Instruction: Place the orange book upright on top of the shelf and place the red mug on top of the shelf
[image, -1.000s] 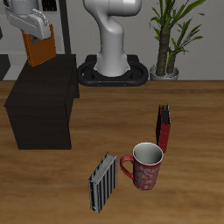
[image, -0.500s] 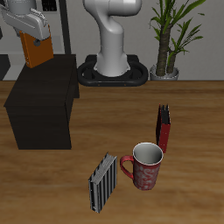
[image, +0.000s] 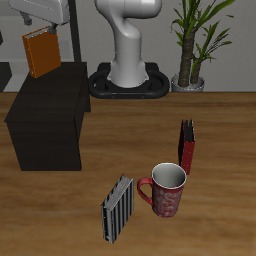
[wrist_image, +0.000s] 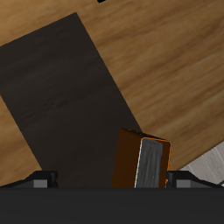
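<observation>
We see the orange book (image: 41, 52) standing upright at the shelf's (image: 50, 105) back edge, free of the gripper (image: 50, 20) hanging open above; the red mug (image: 166, 192), near the table's front edge, is our next pickup.

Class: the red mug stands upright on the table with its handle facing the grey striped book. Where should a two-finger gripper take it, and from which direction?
Grip the red mug across its rim, coming straight down: its mouth opens upward, unobstructed. Probably avoid the handle, which is close to the grey striped book.
</observation>
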